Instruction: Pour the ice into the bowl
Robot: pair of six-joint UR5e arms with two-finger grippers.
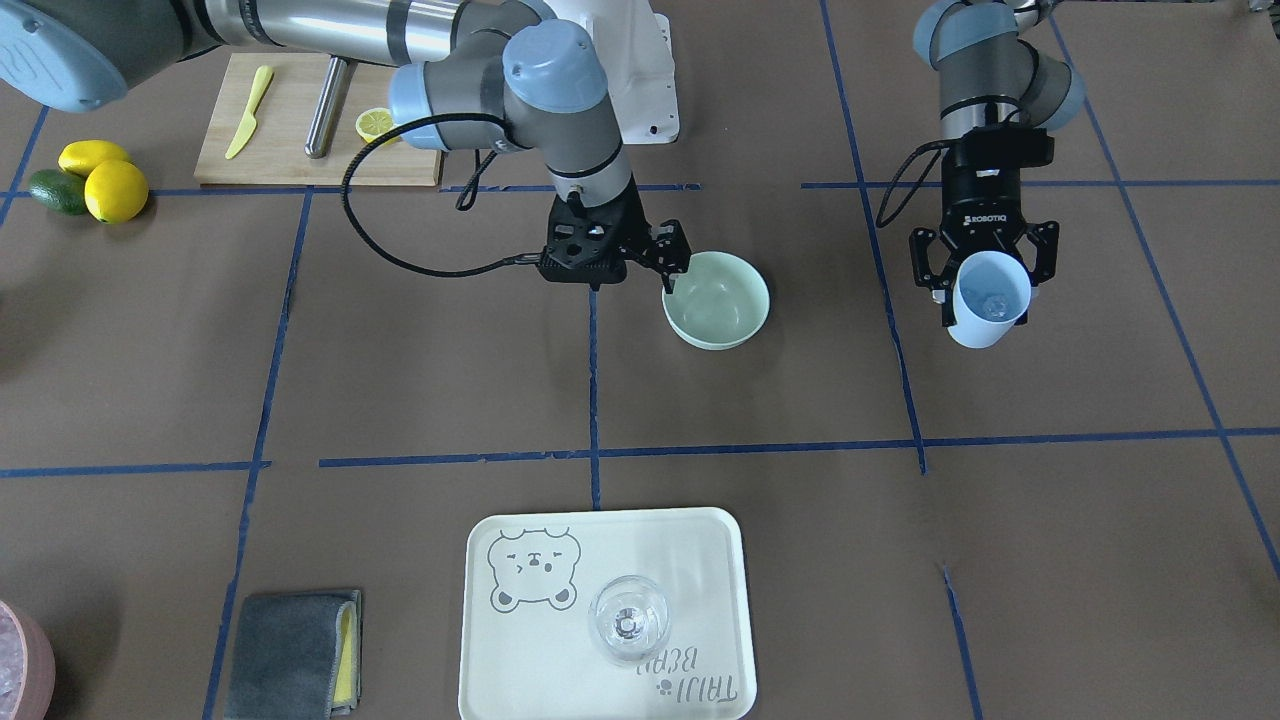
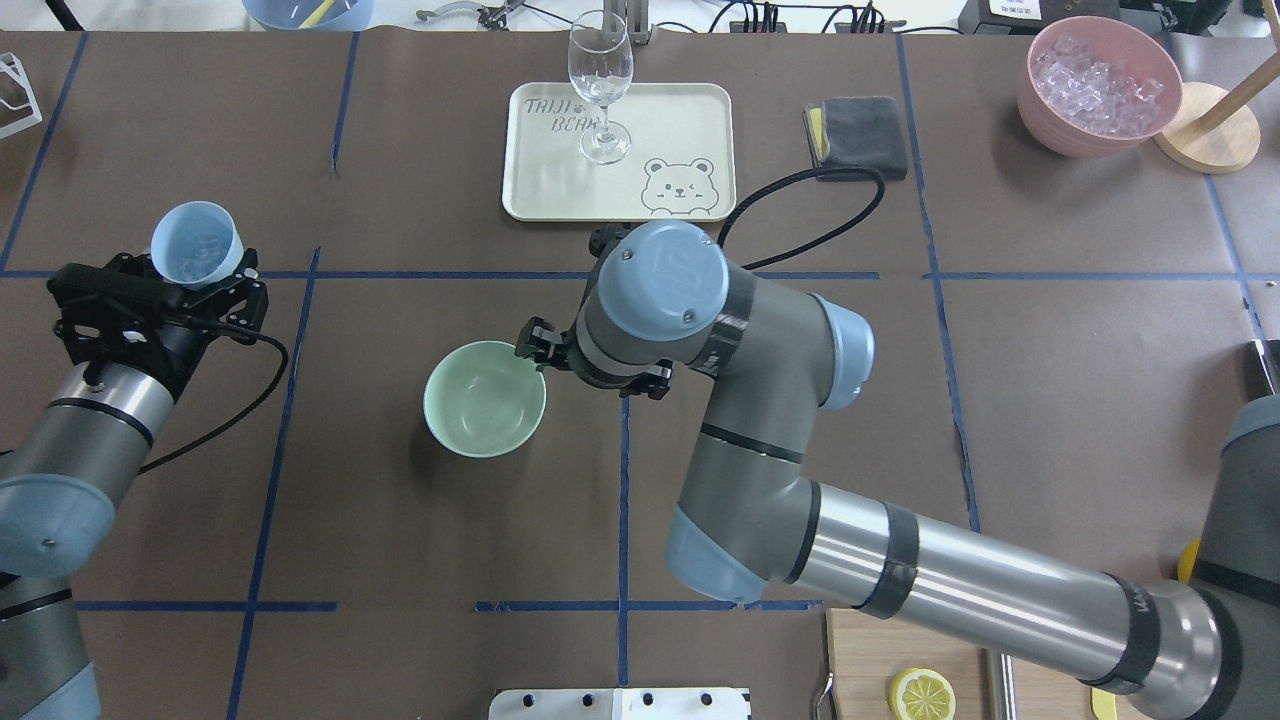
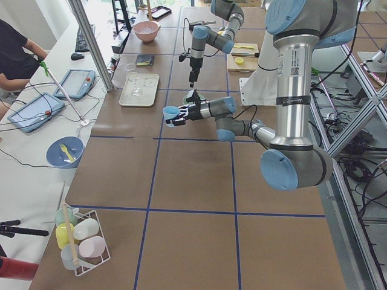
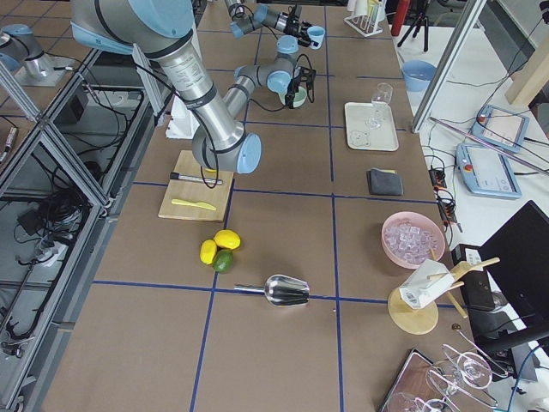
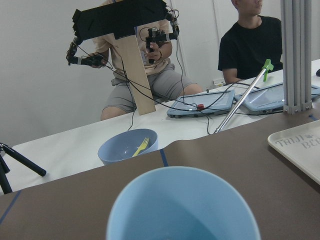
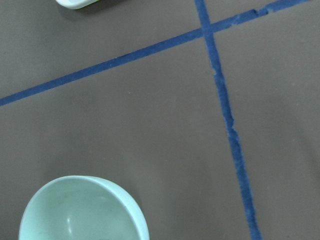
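The brown tabletop [image 1: 420, 380] is crossed by blue tape lines. On it lies a cream tray [image 1: 700, 560] printed with a bear's face and the words "TAIJI BEAR", and a clear stemmed glass [image 1: 628, 620] stands on the tray. The mint-green bowl [image 1: 725, 300] sits near the tabletop's middle. The right end effector [image 1: 672, 262] is at its rim, but it is not clenched there. Well apart from the bowl, the left end effector [image 1: 988, 290], marked "ROBOTIQ", grasps a tilted light blue cup [image 1: 985, 325]. The ice [image 1: 996, 301] lies inside that cup.
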